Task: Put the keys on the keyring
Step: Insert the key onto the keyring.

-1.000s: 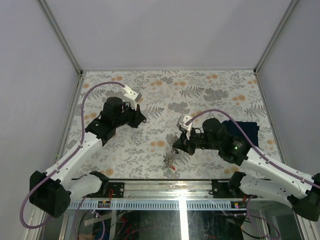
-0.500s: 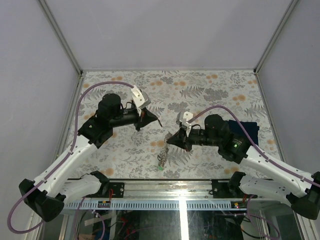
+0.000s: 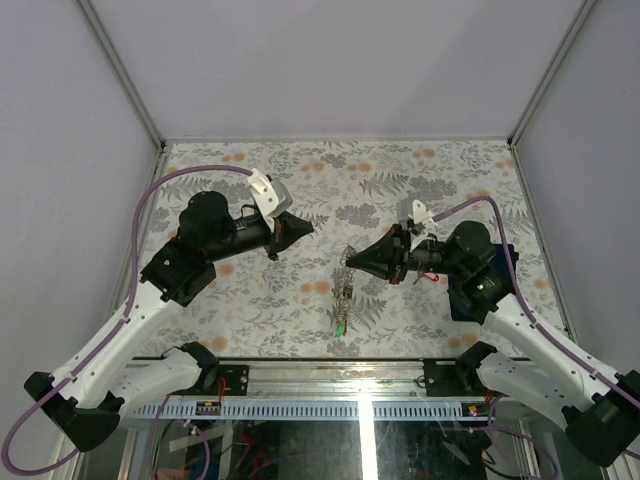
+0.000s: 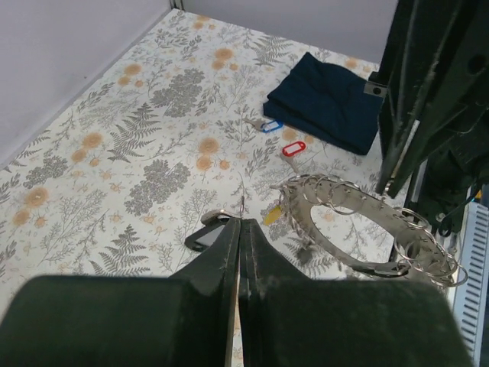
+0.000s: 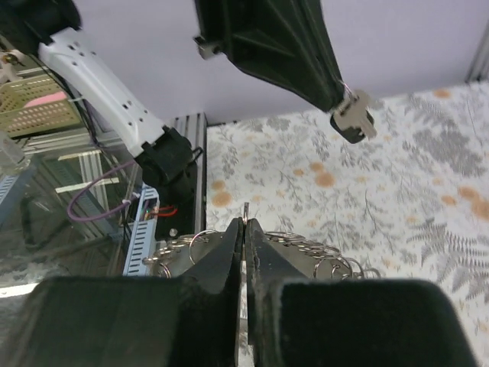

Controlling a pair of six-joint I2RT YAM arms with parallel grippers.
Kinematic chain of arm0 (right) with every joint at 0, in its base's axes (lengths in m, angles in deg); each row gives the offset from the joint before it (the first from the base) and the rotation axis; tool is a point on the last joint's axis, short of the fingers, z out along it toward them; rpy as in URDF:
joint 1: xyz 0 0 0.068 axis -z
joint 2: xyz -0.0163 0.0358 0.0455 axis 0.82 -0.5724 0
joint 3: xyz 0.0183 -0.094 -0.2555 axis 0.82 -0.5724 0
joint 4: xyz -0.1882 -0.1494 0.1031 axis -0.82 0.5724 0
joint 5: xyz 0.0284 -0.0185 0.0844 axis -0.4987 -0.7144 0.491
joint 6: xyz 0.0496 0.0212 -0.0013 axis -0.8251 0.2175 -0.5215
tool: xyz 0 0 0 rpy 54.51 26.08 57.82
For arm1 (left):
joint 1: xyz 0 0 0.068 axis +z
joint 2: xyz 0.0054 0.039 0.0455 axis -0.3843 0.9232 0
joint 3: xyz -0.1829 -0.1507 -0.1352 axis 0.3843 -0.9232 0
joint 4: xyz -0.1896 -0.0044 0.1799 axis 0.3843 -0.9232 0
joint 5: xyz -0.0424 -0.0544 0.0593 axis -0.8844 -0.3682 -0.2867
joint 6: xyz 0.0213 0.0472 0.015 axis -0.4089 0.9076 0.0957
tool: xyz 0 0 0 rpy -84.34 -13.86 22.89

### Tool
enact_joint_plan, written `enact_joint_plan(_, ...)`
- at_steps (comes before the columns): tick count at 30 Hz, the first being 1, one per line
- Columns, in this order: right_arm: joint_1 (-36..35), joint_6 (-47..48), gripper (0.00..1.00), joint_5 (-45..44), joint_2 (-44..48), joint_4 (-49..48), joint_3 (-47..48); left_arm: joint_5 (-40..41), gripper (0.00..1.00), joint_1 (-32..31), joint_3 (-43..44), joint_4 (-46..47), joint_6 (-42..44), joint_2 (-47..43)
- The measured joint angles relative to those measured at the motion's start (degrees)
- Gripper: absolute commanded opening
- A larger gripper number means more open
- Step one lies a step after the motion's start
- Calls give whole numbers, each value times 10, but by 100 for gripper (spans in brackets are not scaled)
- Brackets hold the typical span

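Note:
My right gripper [image 3: 351,262] [image 5: 246,223] is shut on the keyring [image 3: 345,283] [image 5: 280,249], a large grey jagged ring fringed with small split rings. It holds the ring up off the table, and a green tag [image 3: 341,326] dangles from it. The left wrist view shows the keyring [image 4: 362,203] just right of my fingertips, with a yellow tag [image 4: 273,214] on it. My left gripper [image 3: 305,226] [image 4: 240,223] is shut on a key with a black head [image 5: 353,121] [image 4: 208,232], a short way from the ring. Two loose keys lie on the table, one with a blue tag [image 4: 269,126] and one with a red tag [image 4: 293,147].
A folded dark blue cloth [image 4: 328,99] [image 3: 507,258] lies on the floral table [image 3: 420,180] at the right, partly under my right arm. White walls close in the back and both sides. The metal rail with the arm bases [image 3: 340,375] runs along the near edge.
My right gripper has lifted the keyring off the table and turned its wrist. My left arm has stretched towards the centre, bringing its key closer to the ring.

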Motion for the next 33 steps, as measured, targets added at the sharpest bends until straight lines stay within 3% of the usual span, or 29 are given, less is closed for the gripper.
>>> enact_joint_plan(7,5,0,0,21,72,-111,-46,14,0,0,-3,10,-37,-7)
enact_joint_plan(15,5,113,0,12,141,-139,-49,2,0,0,-38,59,-14,-35)
enact_joint_plan(23,5,240,0,35,140,-186,-96,-38,0,0,-52,99,58,-38)
enact_joint_plan(33,1,418,0,56,152,-150,-101,-104,0,-1,-76,158,191,-41)
